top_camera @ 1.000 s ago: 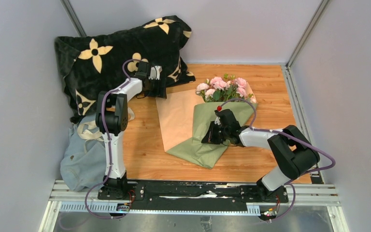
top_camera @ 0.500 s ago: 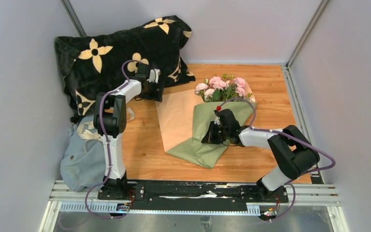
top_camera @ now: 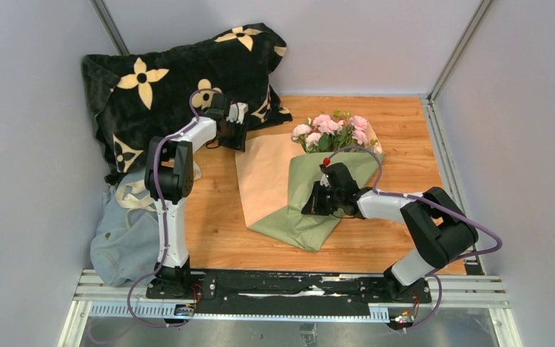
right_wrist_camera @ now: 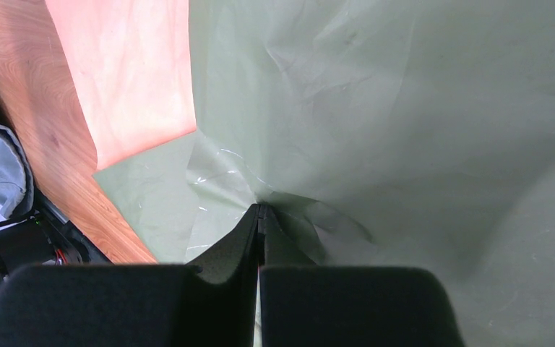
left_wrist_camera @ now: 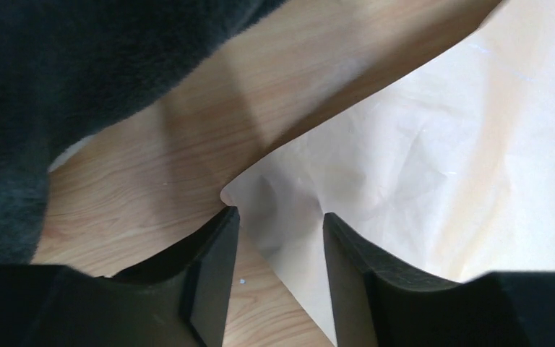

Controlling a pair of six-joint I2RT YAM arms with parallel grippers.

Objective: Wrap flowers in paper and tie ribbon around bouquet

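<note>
Presently, the far-left corner of the tan paper (left_wrist_camera: 419, 159) is straddled on the desk (left_wrist_camera: 152, 181) by the parted, released left tool (left_wrist_camera: 279, 213), while a fold of the olive-green paper (right_wrist_camera: 405, 108) is pinched by the clenched right tool (right_wrist_camera: 259, 210), with the flowers (top_camera: 332, 130) seen at that paper's far end.

Two paper sheets are counted: an olive-green sheet (top_camera: 296, 220) and a tan-peach sheet (top_camera: 264, 177); one bunch of pink blooms (top_camera: 332, 129), one black printed pillow (top_camera: 173, 54), one blue-grey cloth (top_camera: 119, 244).
</note>
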